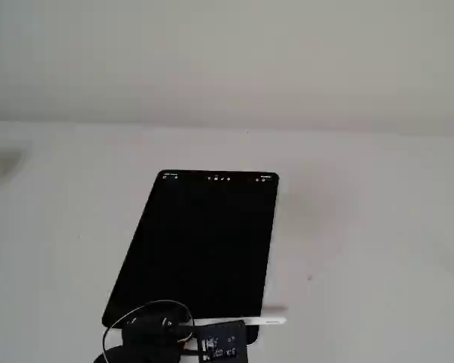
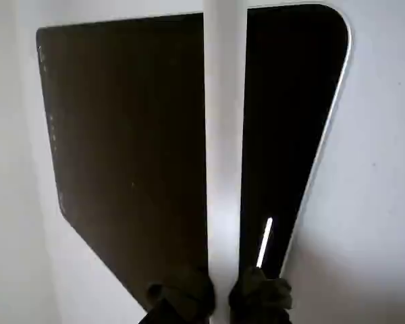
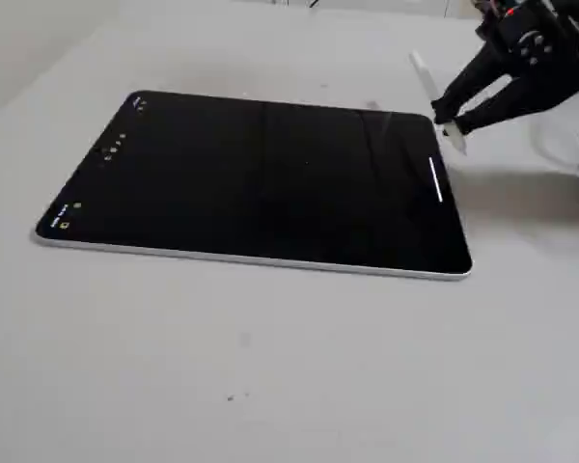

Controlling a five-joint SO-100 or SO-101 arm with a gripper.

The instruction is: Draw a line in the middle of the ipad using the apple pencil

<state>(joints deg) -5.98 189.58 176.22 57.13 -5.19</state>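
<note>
Item, apple pencil [image 3: 434,104]: slim white stylus, judged light, rigid and smooth enough to be slipping or rotating under a loose pinch; the sensible hold is on the barrel, well back from the tapered tip, though it is being gripped close to that tip. In the wrist view it is running as a pale bar [image 2: 224,155] straight up the frame between the two dark fingers [image 2: 189,295]. Tool, gripper [image 3: 451,118]: jaws pressed in on the pencil's barrel, touching nothing else that is showing; whether the tip is resting on the glass or hanging just off it is not clear. Item, ipad [image 3: 251,178]: lying flat near the middle of the table [image 3: 270,367], judged stiff, slick-faced and liable to scratching or sliding if pressed hard. In a fixed view the pencil is standing at the tablet's short edge opposite the toolbar icons, close to that edge's far corner. Item, home bar: the ipad's own short thin white bar sitting close to that same short edge, not at the screen's centre; also showing in the wrist view [image 2: 264,241] just beside the pencil
</note>
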